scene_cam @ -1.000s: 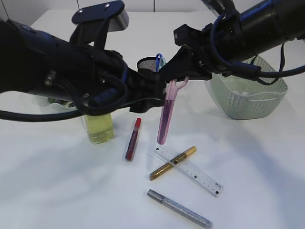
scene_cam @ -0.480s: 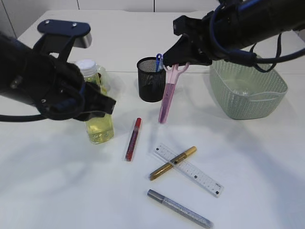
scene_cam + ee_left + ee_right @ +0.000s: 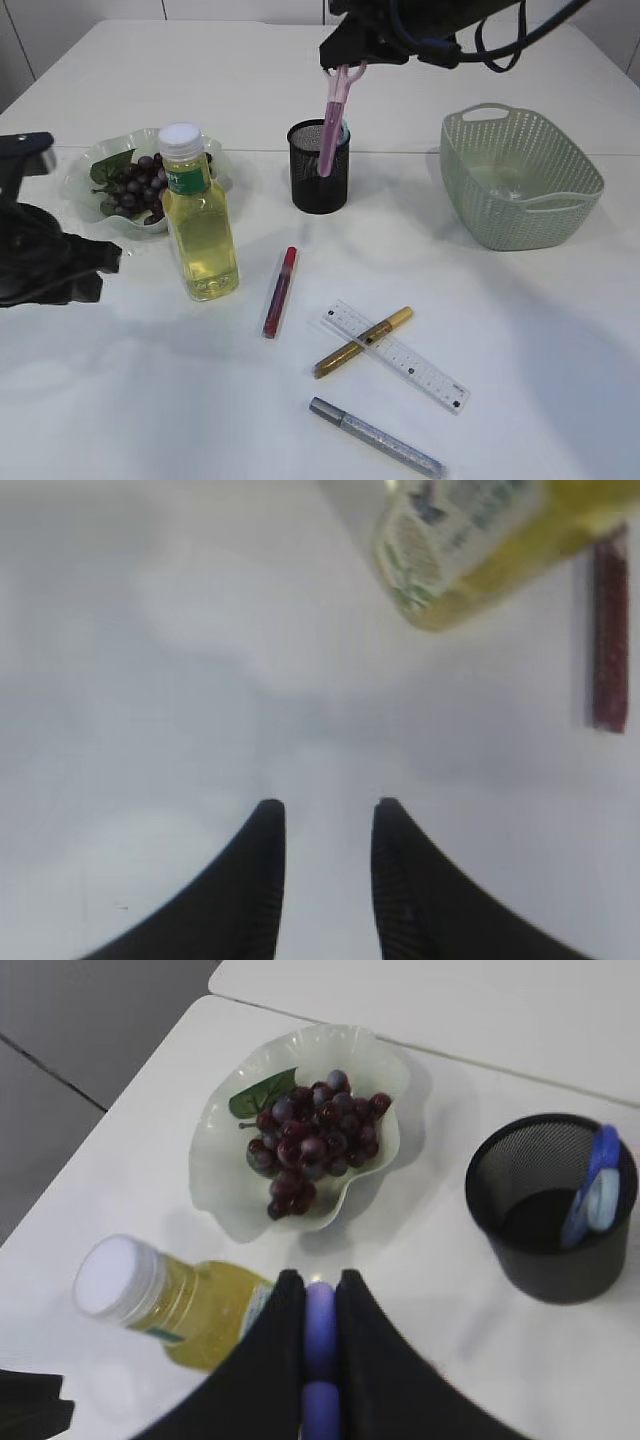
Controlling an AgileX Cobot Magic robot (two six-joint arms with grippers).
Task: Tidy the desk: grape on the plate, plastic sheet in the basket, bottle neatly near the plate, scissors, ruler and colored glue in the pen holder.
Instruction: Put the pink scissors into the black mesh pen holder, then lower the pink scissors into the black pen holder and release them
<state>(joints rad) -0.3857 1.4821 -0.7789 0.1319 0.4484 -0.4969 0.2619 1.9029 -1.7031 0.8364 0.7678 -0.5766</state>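
- Purple tube of coloured glue with a pink forked cap [image 3: 330, 120], in the exterior view, pinched at its top by the right gripper [image 3: 345, 68] and hanging almost upright, a little tilted; lower end still outside, in front of the black mesh pen holder [image 3: 318, 190]. Held high by the cap, probably so that the length can slide straight down into the narrow cup.
- Left gripper [image 3: 100, 262] low at the table's left edge, apart from the yellow-filled plastic bottle with a white cap [image 3: 200, 225], which stands upright just beside the pale wavy plate [image 3: 90, 160] of dark grapes [image 3: 140, 185].
- Left on the white table [image 3: 150, 400], well apart from the holder: red glue pen [image 3: 279, 292], gold glue pen [image 3: 362, 342] lying across the clear ruler [image 3: 420, 365], silver glitter pen [image 3: 375, 436]. Pale green basket [image 3: 520, 215] to the right; plastic sheet not made out.
- Left wrist view: left gripper [image 3: 325, 820] with a narrow gap between its jaws, bare table showing through, nothing held. Bottle [image 3: 470, 550] and red glue pen [image 3: 608, 640] ahead, out of touch.
- Right wrist view: right gripper [image 3: 320, 1285] pressed onto the purple tube [image 3: 320, 1325], looking down past it on plate [image 3: 215, 1180], grapes [image 3: 310, 1145], bottle [image 3: 190, 1310] and pen holder [image 3: 550, 1260], with blue-handled scissors [image 3: 598, 1185] leaning inside.
- Judged step: dropping this tube; ruler and the other pens not yet in.
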